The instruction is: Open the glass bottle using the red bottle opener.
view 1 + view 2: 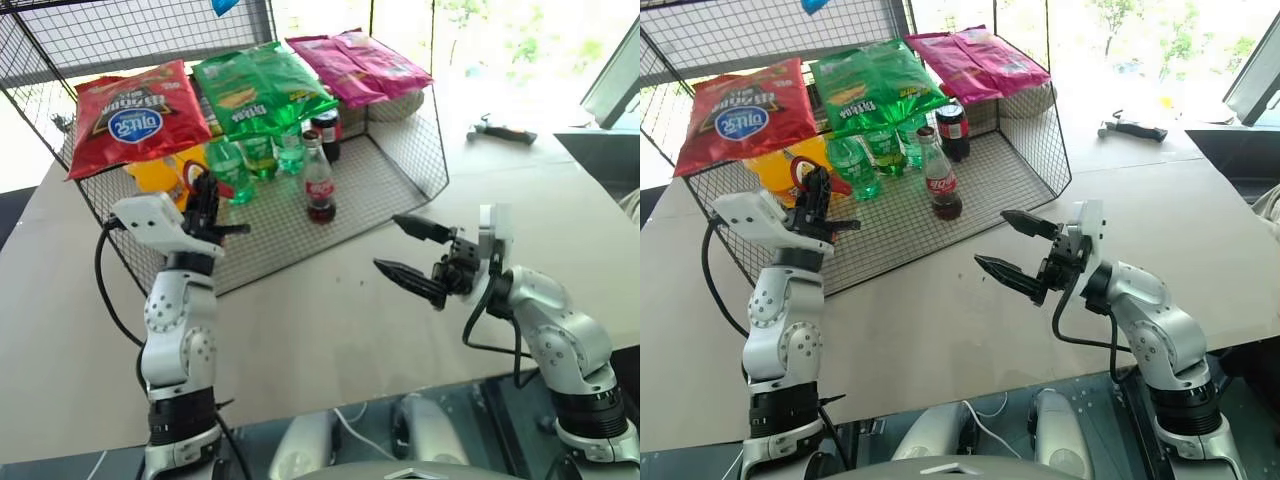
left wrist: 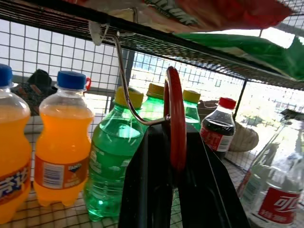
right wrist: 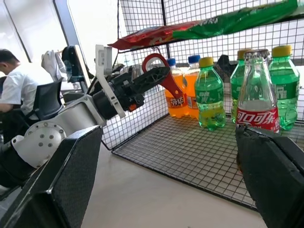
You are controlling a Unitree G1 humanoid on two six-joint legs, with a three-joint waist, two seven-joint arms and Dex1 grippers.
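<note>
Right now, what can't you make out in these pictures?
- Red bottle opener: its handle is hidden between the left gripper's shut fingers.
- Glass bottle: cut off by the left wrist view's edge; whether the hazy top in the right wrist view still carries a cap is unclear.
- Dark bottle: label too small.

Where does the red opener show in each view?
Left eye: red opener in the shut left gripper, in front of the green bottles.
Right eye: same grip, left of the glass bottle.
Left wrist: ring on edge between the fingers.
Right wrist: ring above the left gripper.
Shared landmark: the glass bottle.
</note>
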